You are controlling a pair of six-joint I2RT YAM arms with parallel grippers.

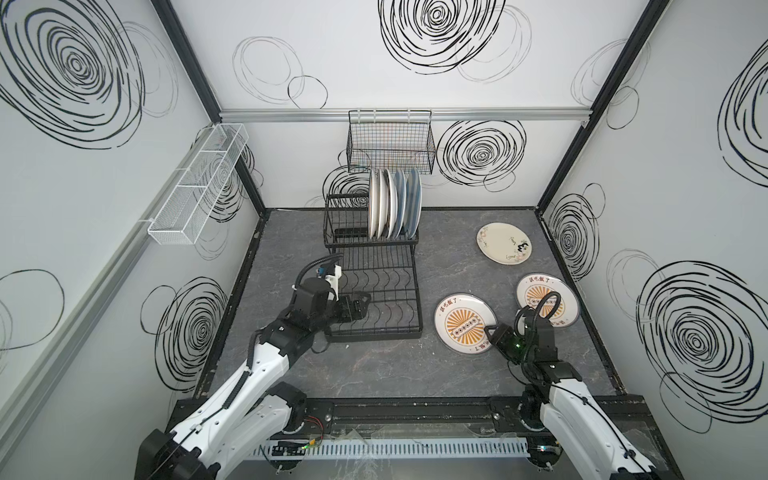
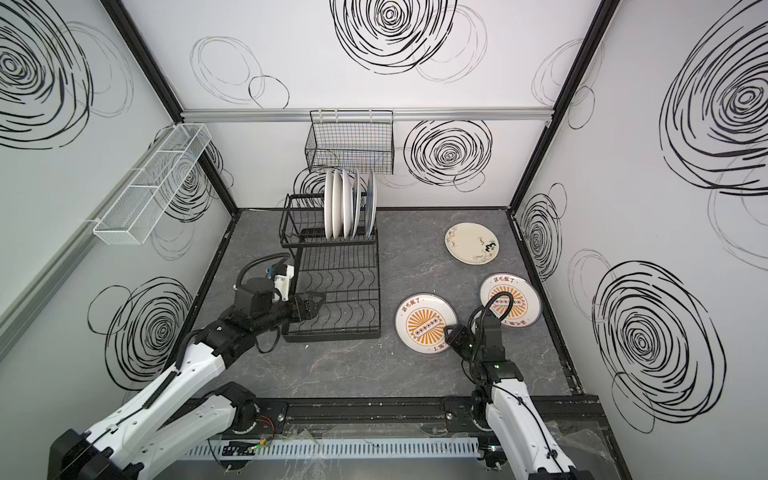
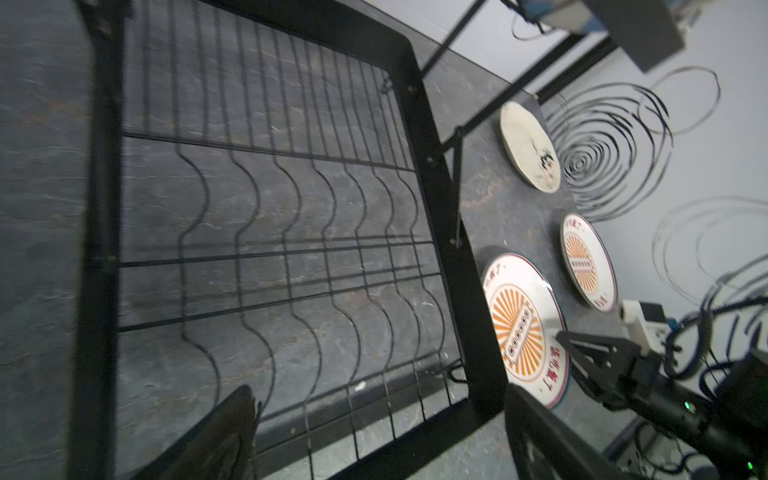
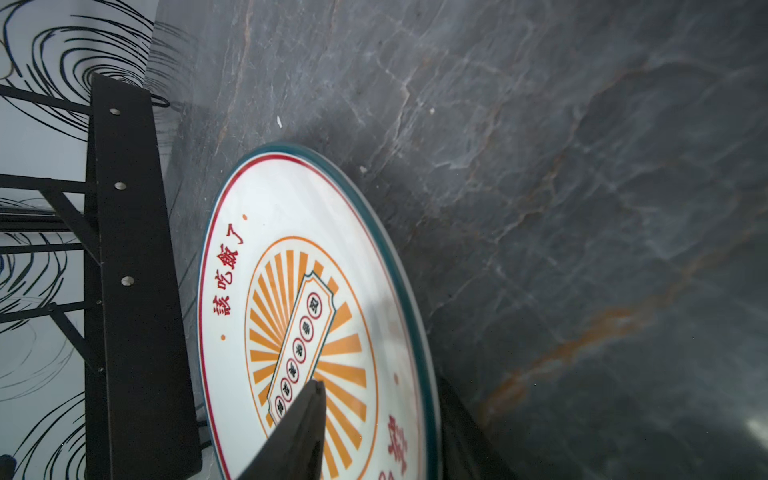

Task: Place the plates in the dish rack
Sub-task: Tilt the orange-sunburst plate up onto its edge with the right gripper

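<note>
Right jaws straddle sunburst plate (image 4: 282, 199) rim (grip unclear); left jaws open, empty.

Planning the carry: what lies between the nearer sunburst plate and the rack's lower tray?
Nothing: bare table separates plate and tray, in both top views.

I count one dish rack (image 1: 374, 335), five plates (image 1: 392, 208) standing in it, two orange sunburst plates (image 1: 461, 320), one cream floral plate (image 1: 503, 243), one black wire basket (image 1: 390, 145), one white mesh basket (image 1: 199, 183)
</note>
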